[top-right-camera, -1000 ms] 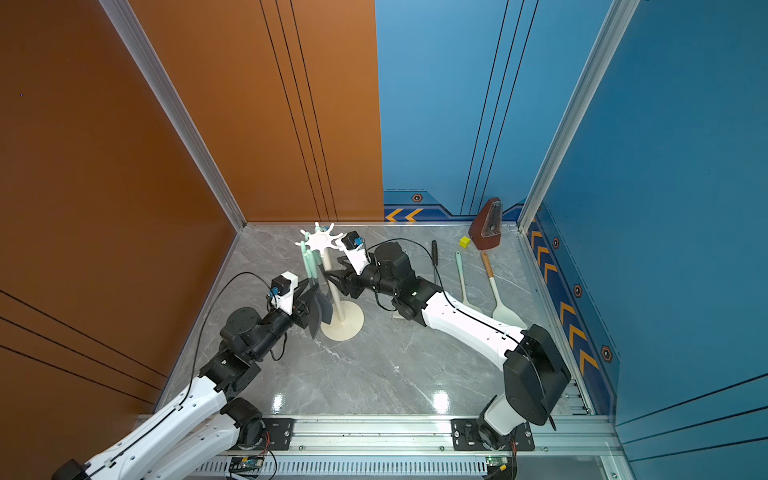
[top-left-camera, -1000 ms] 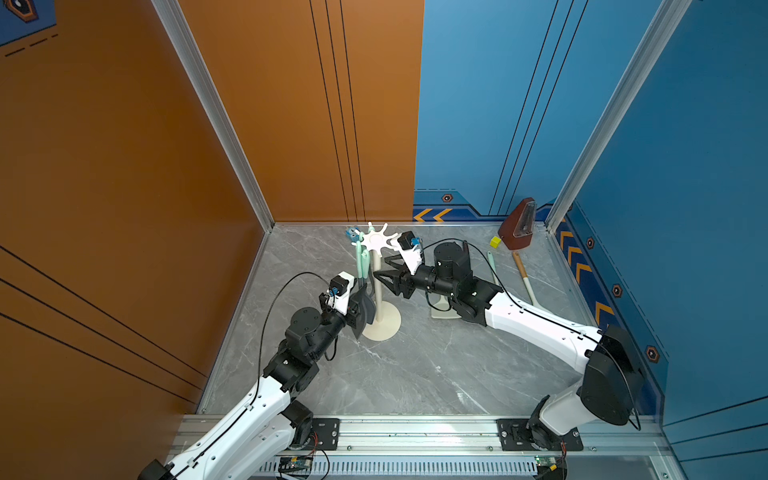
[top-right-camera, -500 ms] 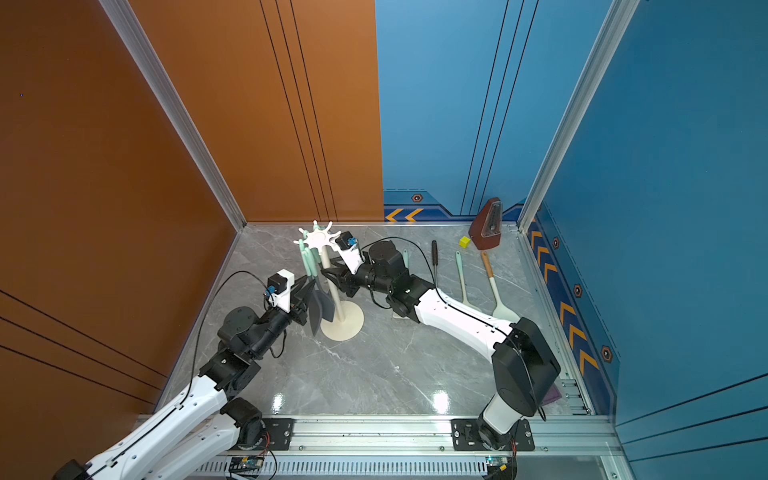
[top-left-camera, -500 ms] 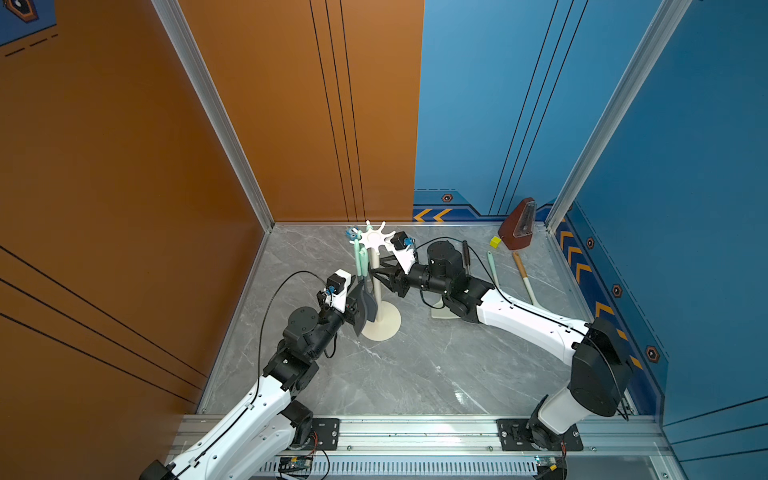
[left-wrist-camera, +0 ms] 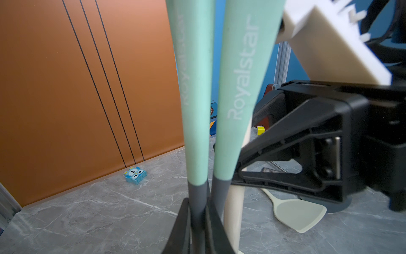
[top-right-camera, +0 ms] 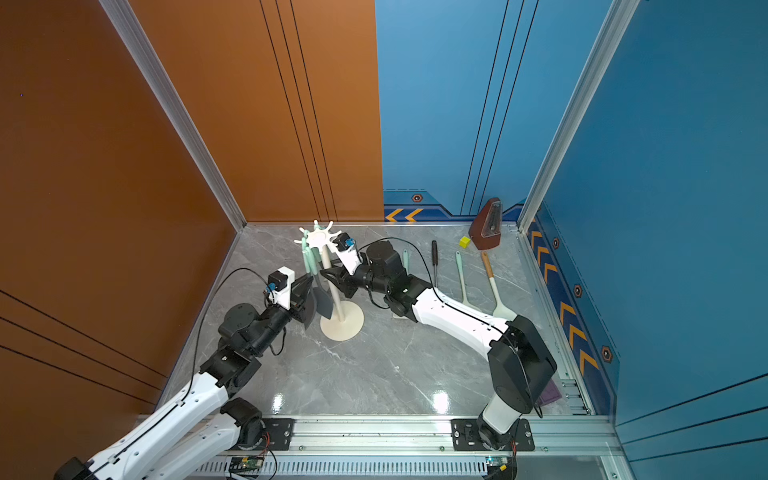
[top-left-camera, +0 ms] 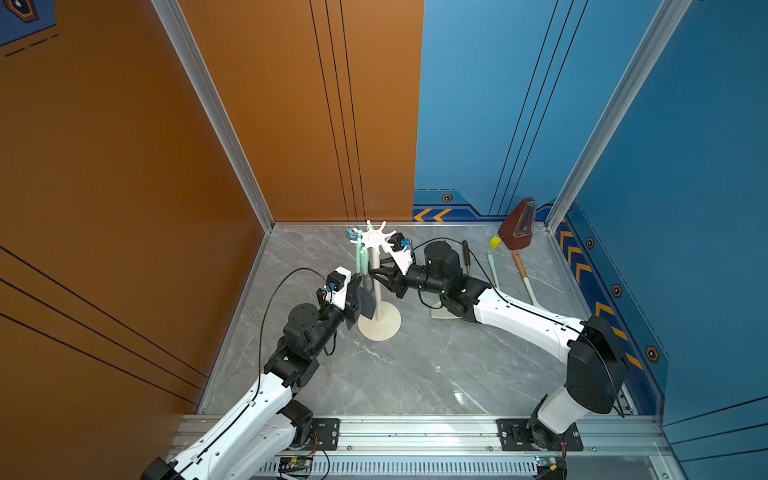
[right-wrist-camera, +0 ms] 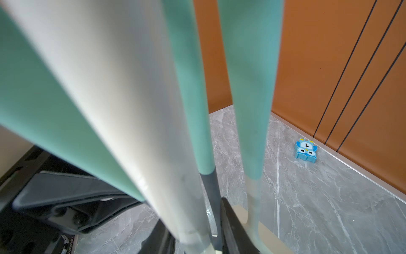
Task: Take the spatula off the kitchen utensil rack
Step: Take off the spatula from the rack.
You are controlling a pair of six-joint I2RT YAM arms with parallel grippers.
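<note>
The cream-white kitchen utensil rack stands at the table's middle back, with mint-handled utensils hanging from its star top. The spatula hangs on its left side, grey blade down. In the left wrist view my left gripper is shut on the spatula's grey neck, beside a second mint-handled utensil. My right gripper comes in from the right. Its fingers close round the rack's pole, with a grey utensil neck against one finger.
A blue owl toy lies by the orange back wall. To the right lie a mint-handled utensil, a wooden-handled cream turner, a black tool, a yellow cube and a brown metronome.
My left gripper has closed on the spatula's neck. The right arm has reached left to the rack and its jaws have narrowed round the pole.
</note>
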